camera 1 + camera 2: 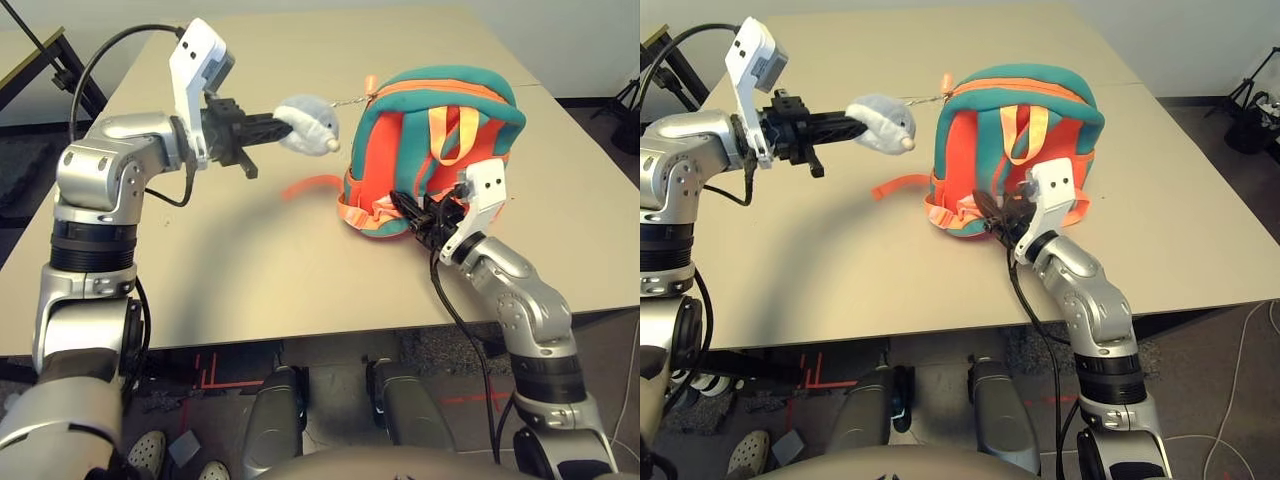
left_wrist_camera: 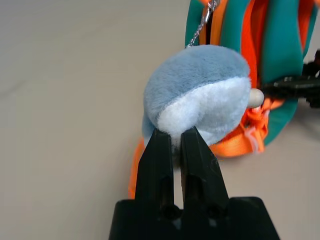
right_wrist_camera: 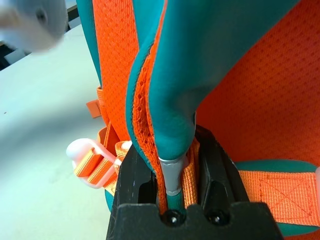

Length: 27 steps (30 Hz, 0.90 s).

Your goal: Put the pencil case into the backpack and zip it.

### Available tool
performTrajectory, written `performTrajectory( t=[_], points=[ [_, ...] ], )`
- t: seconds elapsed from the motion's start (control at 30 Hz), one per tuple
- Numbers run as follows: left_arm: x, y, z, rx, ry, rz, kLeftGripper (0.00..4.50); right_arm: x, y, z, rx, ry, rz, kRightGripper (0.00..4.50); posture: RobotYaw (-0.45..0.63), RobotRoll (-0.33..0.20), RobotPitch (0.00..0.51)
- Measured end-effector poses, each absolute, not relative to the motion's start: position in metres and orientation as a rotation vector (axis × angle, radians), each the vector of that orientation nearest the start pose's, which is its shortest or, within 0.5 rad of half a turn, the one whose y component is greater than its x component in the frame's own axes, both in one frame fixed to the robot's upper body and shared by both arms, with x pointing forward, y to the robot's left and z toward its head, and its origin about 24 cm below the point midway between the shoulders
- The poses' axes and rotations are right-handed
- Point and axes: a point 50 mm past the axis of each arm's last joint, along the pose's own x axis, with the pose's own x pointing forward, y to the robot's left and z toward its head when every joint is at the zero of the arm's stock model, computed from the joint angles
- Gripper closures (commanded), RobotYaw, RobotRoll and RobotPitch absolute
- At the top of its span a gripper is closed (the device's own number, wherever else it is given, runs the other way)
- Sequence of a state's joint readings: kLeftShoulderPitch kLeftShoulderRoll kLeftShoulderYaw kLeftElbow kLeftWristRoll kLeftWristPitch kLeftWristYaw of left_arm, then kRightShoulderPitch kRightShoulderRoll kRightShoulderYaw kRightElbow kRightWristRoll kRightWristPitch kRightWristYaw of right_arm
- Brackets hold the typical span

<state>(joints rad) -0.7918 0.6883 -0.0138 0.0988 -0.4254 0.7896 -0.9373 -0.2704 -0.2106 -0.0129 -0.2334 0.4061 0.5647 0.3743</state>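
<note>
The table [image 1: 300, 290] carries the backpack [image 1: 400, 170], which stands upright near its right edge, straps facing the robot. It looks soft and light, likely to slump or slide when tugged, so bracing its lower trim makes sense. The right gripper [image 1: 425, 222] pinches that teal trim and an orange strap at the base. The left gripper [image 1: 290, 128], its jaws pressed together on the plush pouch [image 1: 310, 125], holds it in the air toward the left edge, chain taut. The pouch is squashy; I cannot see the pencil case.
</note>
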Motion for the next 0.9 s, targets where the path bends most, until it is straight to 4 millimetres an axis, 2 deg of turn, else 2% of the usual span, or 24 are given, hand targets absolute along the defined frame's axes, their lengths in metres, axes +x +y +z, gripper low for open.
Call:
performTrajectory(
  t=[0.13, 0.3, 0.47, 0.53, 0.7, 0.8, 0.87, 0.9],
  points=[
    [0.33, 0.199, 0.192, 0.176, 0.317, -0.89, 4.5, 0.285, -0.133, 0.122, 0.154, 0.053, 0.588, 3.65, -0.06, 0.0, 0.129],
    [0.33, 0.195, 0.153, 0.131, 0.451, -0.907, 4.5, 0.286, -0.133, 0.123, 0.151, 0.052, 0.593, 3.65, -0.06, 0.0, 0.129],
    [0.331, 0.19, 0.125, 0.118, 0.543, -0.928, 4.5, 0.287, -0.132, 0.123, 0.145, 0.051, 0.603, 3.65, -0.07, 0.0, 0.129],
    [0.331, 0.187, 0.116, 0.127, 0.571, -0.939, 4.5, 0.286, -0.131, 0.123, 0.144, 0.053, 0.608, 3.65, -0.07, 0.0, 0.129],
    [0.335, 0.184, 0.115, 0.11, 0.534, -0.946, 4.5, 0.286, -0.131, 0.123, 0.143, 0.056, 0.61, 3.65, -0.08, 0.0, 0.133],
    [0.338, 0.179, 0.118, 0.078, 0.5, -0.943, 3.62, 0.287, -0.132, 0.124, 0.141, 0.058, 0.608, 3.65, -0.08, 0.0, 0.134],
    [0.339, 0.177, 0.122, 0.055, 0.481, -0.941, 2.86, 0.288, -0.133, 0.126, 0.136, 0.062, 0.608, 3.65, -0.08, 0.0, 0.134],
    [0.339, 0.178, 0.125, 0.044, 0.474, -0.938, 2.47, 0.288, -0.133, 0.127, 0.132, 0.065, 0.61, 3.3, -0.08, 0.0, 0.134]
  ],
)
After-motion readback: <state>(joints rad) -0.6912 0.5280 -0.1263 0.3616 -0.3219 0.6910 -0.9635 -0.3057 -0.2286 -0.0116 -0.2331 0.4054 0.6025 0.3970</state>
